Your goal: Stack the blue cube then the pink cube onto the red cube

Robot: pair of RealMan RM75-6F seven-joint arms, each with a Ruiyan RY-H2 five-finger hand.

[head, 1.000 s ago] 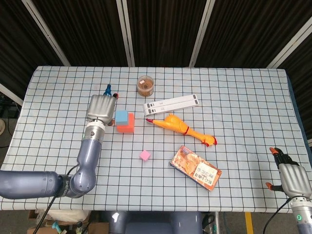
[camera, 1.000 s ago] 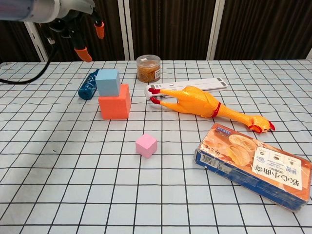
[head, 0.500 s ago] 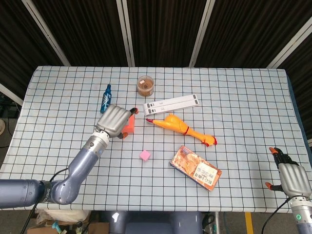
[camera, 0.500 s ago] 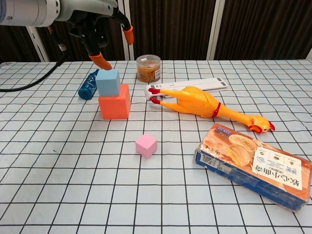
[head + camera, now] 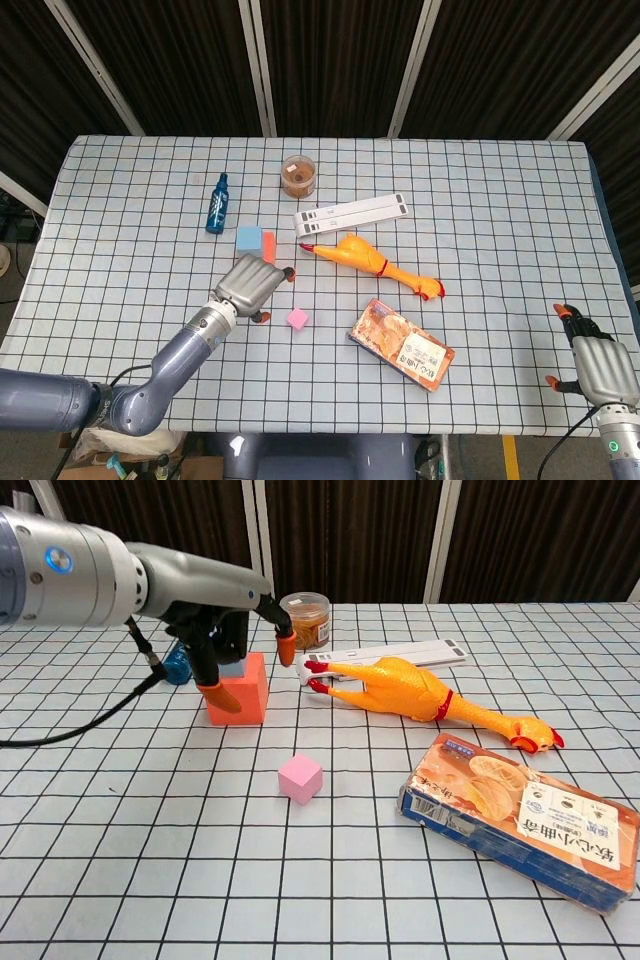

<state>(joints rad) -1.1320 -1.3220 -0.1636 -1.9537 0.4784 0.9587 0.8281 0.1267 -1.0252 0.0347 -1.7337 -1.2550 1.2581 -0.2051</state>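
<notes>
In the head view, the blue cube [image 5: 248, 238] sat on top of the red cube [image 5: 267, 246], so the first stacking step looked done. The pink cube [image 5: 297, 318] lay alone on the worktop [image 5: 500, 200], near the stack and just beside the left robot hand [image 5: 252, 284], which hovered above the cloth with nothing in it, fingers apart, probably placed there to reach the pink cube. The right robot hand [image 5: 596, 365] hung at the worktop's near right corner, well apart from the cubes, empty with its fingers spread.

In the chest view, the left robot hand [image 5: 225, 630] hid most of the blue cube [image 5: 233, 658], its orange fingertips [image 5: 218, 697] hanging in front of the red cube [image 5: 238, 690]. The pink cube [image 5: 300, 778] rested free, between the stack and the snack box [image 5: 525, 818], easy to approach from above.
</notes>
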